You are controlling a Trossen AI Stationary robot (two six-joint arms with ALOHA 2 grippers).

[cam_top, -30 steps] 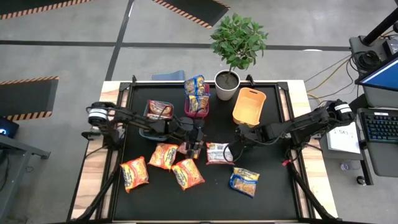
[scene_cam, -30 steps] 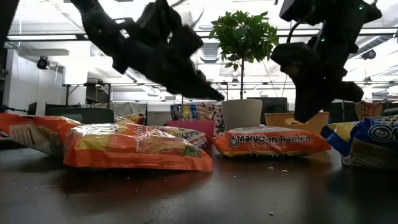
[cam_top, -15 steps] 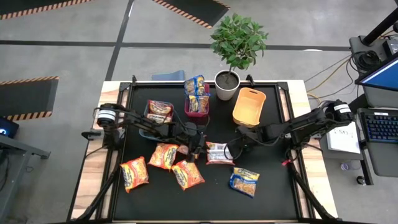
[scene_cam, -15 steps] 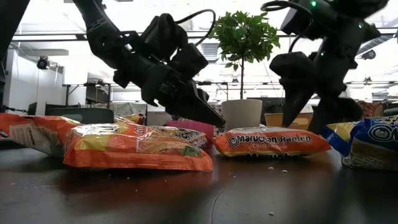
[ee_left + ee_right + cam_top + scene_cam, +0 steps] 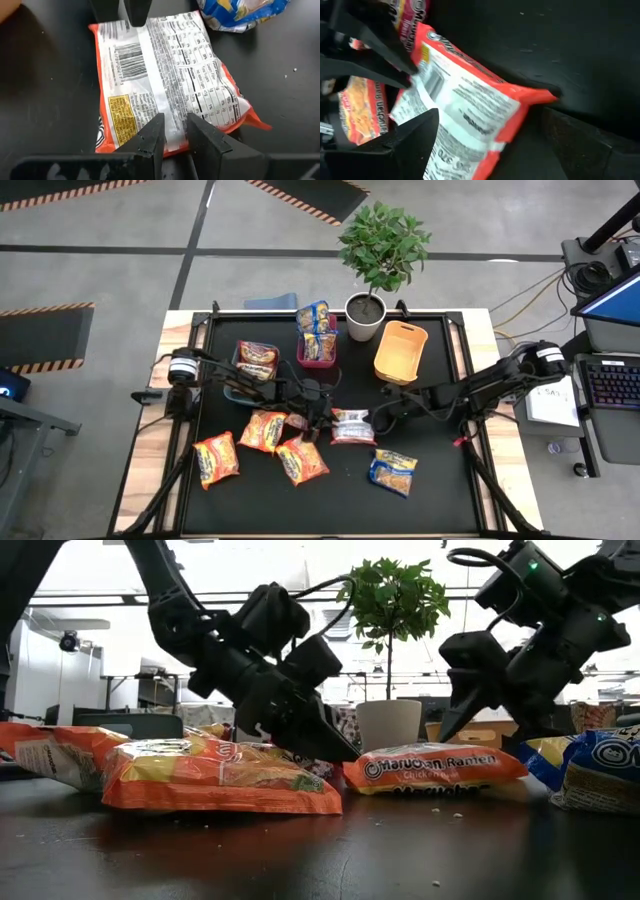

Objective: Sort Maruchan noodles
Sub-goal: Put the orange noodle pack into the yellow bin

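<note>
A packet lay mid-table between the left gripper and right gripper. Four packets lay left of it, one nearer right. Three bins and a potted plant stood along the far edge.

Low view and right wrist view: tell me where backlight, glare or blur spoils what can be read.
Low view: bright windows behind turn both arms into silhouettes, though the Maruchan Ramen packet stays readable. Right wrist view: the upturned packet is smeared, its print unreadable, and the right gripper fingers are dark blurs. Left wrist view: sharp, barcode clear, with glare on the packet's crinkled film.
</note>
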